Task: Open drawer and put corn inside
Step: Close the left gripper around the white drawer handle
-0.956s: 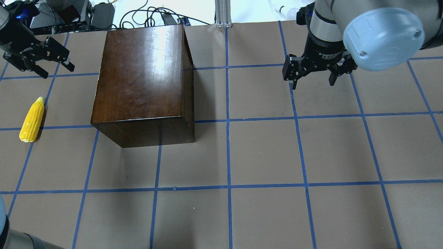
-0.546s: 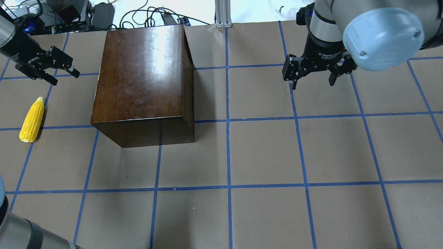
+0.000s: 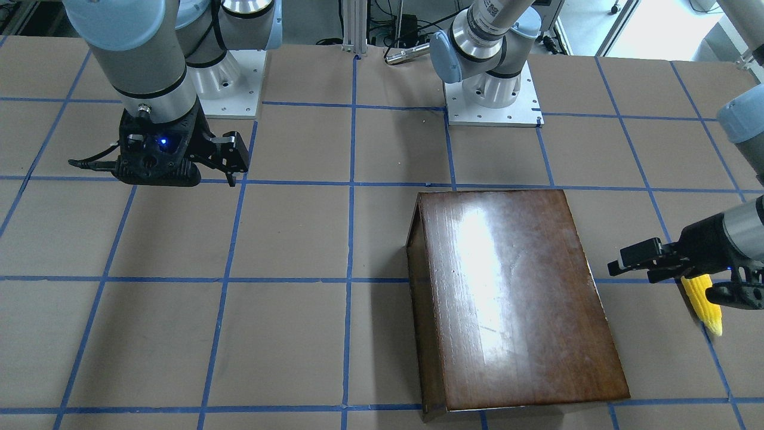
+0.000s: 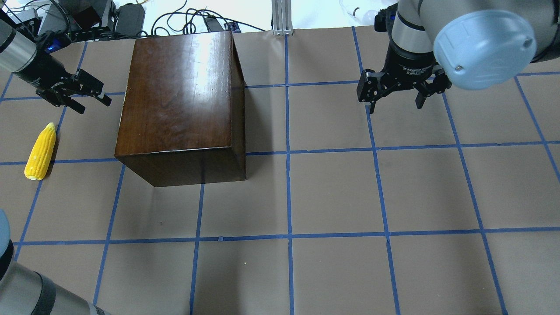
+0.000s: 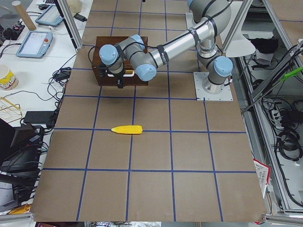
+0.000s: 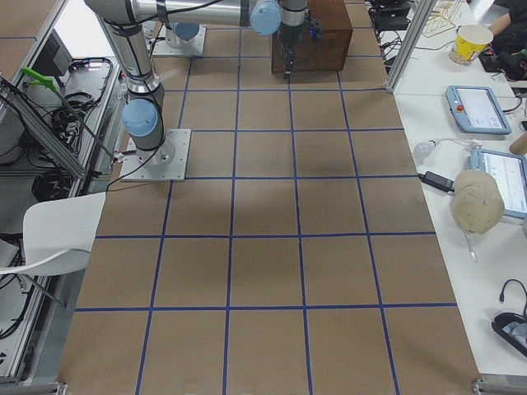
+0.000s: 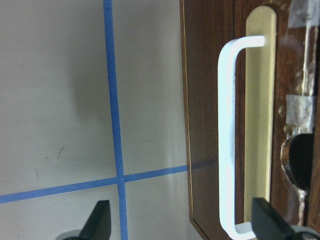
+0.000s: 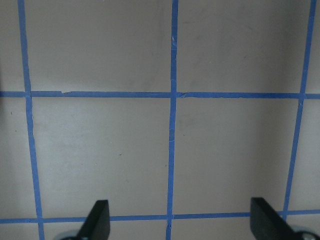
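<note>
The glossy dark brown box stands at the far left of the table. Its drawer is shut, with a white bar handle over a brass plate. My left gripper is open and empty, level with the box's left face and a short way off it; the handle sits between its fingertips in the left wrist view. The yellow corn lies on the table left of the box, near the left gripper. My right gripper is open and empty.
The table is brown paper with a blue tape grid. Cables and power supplies lie beyond the far edge behind the box. The right gripper hangs over bare table right of the box. Monitors and a cup stand on side benches.
My left gripper has moved down beside the box's left face, staying open. The corn, the box and the right arm have not moved.
</note>
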`<move>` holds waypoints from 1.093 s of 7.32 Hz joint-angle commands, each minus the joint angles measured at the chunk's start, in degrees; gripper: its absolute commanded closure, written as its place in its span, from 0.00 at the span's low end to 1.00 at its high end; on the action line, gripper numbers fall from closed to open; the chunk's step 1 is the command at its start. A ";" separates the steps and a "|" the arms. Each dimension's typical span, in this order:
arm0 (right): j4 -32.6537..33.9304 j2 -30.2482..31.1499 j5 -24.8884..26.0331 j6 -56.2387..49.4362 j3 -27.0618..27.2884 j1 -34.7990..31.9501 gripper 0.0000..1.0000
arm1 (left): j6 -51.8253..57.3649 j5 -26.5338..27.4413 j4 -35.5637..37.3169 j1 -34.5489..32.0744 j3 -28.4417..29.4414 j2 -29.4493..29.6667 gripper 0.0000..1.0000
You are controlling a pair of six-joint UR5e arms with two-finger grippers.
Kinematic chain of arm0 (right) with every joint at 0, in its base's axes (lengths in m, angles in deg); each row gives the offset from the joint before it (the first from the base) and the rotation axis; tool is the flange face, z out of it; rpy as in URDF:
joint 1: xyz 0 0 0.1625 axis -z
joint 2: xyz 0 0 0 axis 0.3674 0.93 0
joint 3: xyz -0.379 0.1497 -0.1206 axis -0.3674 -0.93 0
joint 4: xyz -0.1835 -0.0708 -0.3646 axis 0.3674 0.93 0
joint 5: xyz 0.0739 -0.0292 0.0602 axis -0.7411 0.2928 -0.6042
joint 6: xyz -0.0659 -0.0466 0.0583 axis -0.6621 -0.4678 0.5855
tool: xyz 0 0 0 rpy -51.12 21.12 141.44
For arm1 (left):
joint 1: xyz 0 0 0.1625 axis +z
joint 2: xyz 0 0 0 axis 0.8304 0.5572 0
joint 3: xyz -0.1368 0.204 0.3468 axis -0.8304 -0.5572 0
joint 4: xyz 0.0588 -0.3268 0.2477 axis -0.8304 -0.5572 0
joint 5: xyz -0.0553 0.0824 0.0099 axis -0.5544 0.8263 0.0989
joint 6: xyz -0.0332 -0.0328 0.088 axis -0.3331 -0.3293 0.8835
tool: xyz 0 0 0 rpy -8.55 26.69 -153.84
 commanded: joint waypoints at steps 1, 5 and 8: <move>0.00 0.00 0.00 0.00 0.00 0.00 0.00 | -0.18 -0.12 0.73 -0.44 -0.34 0.49 0.02; 0.08 0.00 0.00 0.00 0.00 0.00 0.00 | -1.32 -0.12 3.88 -0.53 -2.97 0.76 0.02; 0.08 -0.09 0.00 0.00 0.00 0.00 0.00 | -1.41 -3.63 4.25 -0.88 -3.42 1.20 0.01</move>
